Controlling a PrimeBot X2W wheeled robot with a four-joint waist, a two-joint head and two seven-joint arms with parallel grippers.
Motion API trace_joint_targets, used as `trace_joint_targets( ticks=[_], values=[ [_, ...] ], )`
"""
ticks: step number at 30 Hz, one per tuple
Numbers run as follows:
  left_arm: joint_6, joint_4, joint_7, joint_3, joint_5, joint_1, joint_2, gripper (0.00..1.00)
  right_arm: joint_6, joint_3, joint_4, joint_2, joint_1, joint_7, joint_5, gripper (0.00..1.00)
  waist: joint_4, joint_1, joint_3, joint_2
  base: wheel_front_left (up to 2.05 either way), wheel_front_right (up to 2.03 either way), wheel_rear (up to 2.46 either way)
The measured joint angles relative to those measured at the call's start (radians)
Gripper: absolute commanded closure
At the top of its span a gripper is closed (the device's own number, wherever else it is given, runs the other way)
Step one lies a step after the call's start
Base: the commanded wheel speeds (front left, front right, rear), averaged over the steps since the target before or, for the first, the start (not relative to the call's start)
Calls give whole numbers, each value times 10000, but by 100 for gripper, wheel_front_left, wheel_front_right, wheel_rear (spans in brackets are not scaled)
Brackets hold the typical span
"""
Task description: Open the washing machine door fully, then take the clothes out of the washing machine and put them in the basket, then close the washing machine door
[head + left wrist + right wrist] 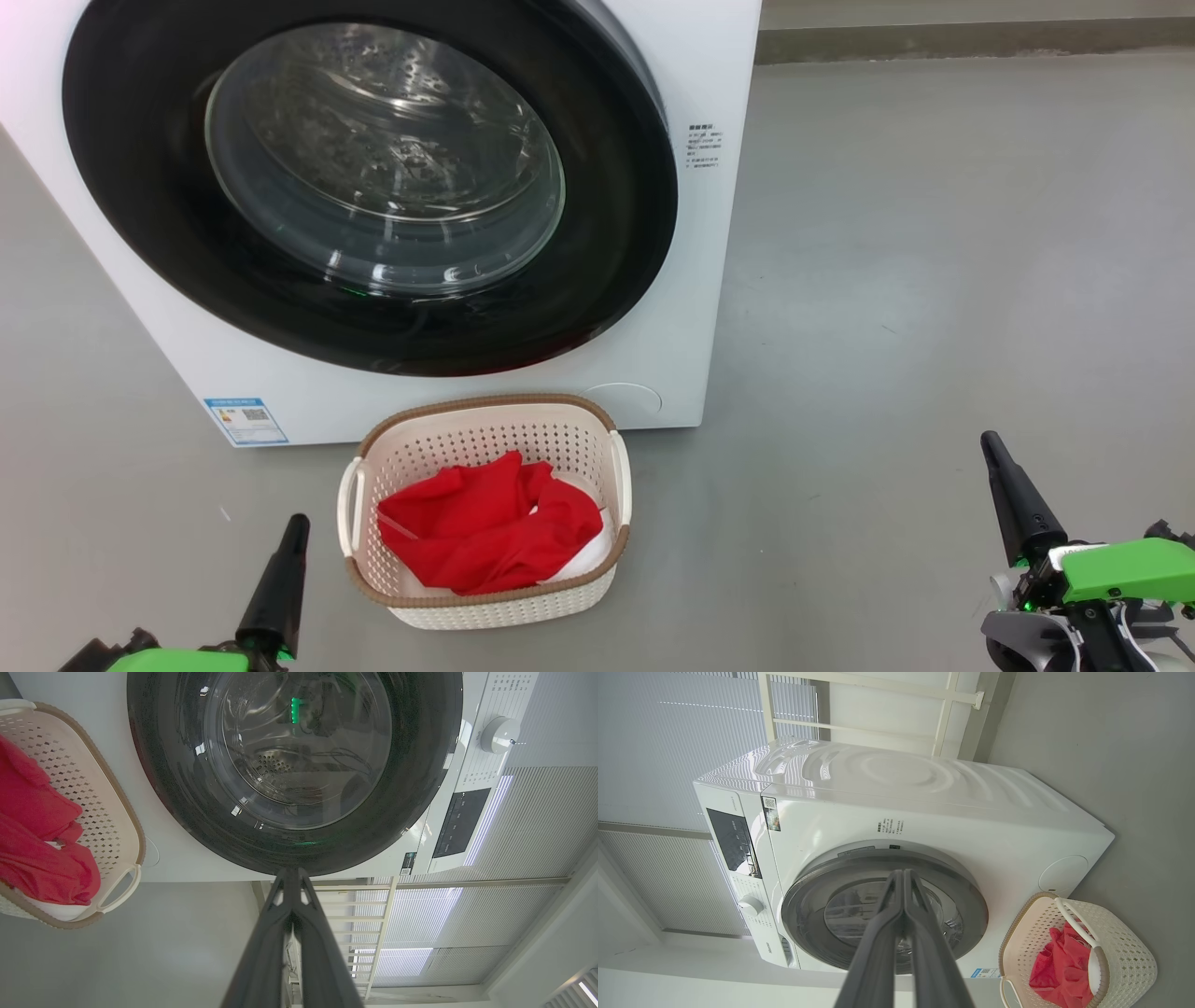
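Left gripper [297, 525], right gripper [990, 445]: both pinched shut, empty. Cream perforated plastic basket [504, 611] of red fabric clothes [485, 537] is found ahead, nearer the left; black-rimmed round glass door [140, 215] beyond is closed.

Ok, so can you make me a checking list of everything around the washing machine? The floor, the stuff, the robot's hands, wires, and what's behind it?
Surface: smooth grey floor.
Job's things: white washing machine; its washing machine door is shut flat against the front, and the steel drum shows through the glass. The basket stands on the floor right in front of the machine. The clothes, red and white, lie inside it.
Clutter: nothing seen.
Grippers: left gripper and right gripper are both shut, hold nothing, and are low down, away from the door.
Cables: nothing seen on the floor.
Surroundings: window blinds and a white frame behind the machine.
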Motion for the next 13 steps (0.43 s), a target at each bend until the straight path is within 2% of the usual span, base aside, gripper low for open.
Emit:
trace_joint_targets(
  ticks=[13],
  values=[
    [0,0,73,13,61,0,-21,100,0,-10,0,33,0,0,-2,100,0,0,0,0,0,0,0]
  ],
)
